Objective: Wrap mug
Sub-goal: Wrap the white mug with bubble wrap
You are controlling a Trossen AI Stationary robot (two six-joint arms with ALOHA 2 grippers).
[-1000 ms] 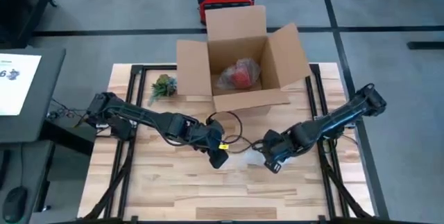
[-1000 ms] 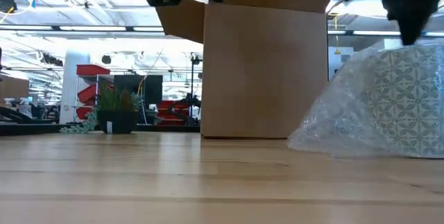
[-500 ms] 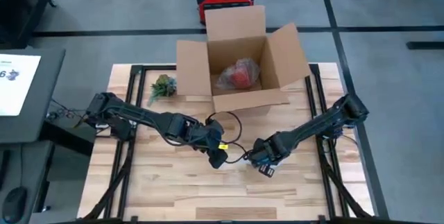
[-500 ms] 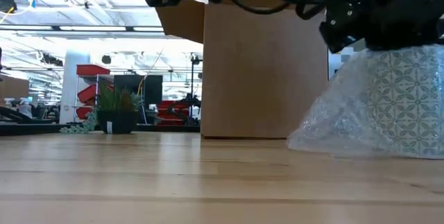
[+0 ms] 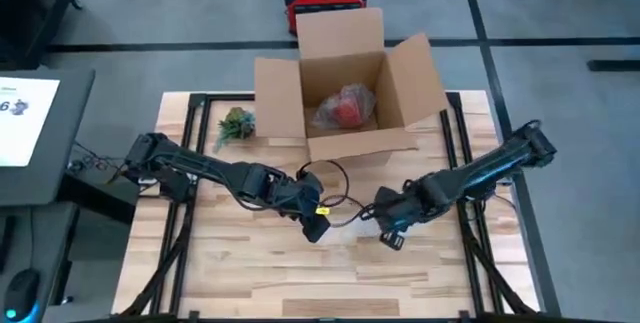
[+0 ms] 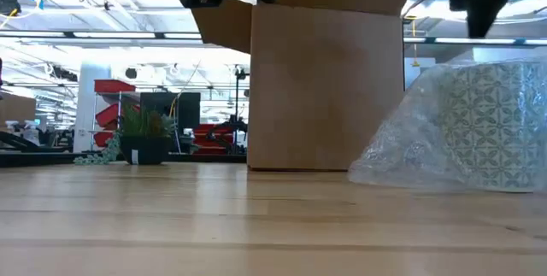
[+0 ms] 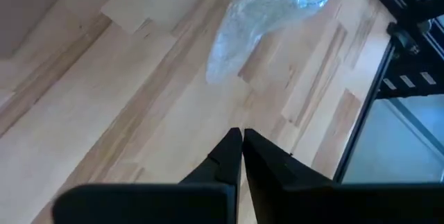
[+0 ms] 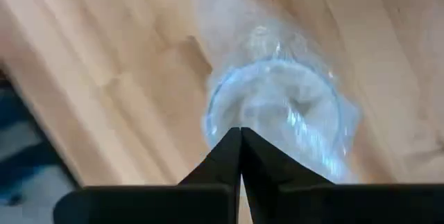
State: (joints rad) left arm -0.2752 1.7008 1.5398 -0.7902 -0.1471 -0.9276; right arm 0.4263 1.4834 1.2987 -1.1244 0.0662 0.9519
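Observation:
The mug (image 6: 483, 126), patterned and standing upright on the table, is covered in clear bubble wrap (image 8: 274, 109) whose loose tail (image 7: 239, 40) trails over the wood. In the high view it shows faintly as the wrapped mug (image 5: 357, 225), between the two grippers. My right gripper (image 8: 240, 135) is shut and hovers just above the mug's top; the low view shows a gap under the right gripper (image 6: 480, 20). My left gripper (image 5: 316, 227) is shut, over bare wood left of the wrap's tail, with nothing between its fingers (image 7: 232, 148).
An open cardboard box (image 5: 345, 93) stands at the table's far middle, with a red thing in wrap (image 5: 345, 108) inside. A small potted plant (image 5: 234, 123) sits left of it. A black cable (image 5: 335, 178) loops between the box and the grippers.
My right gripper went left and down onto the top of the wrapped mug, then drew back up and toward the table's right edge. The wrap over the mug now lies flatter on top, and its skirt has spread a little along the table.

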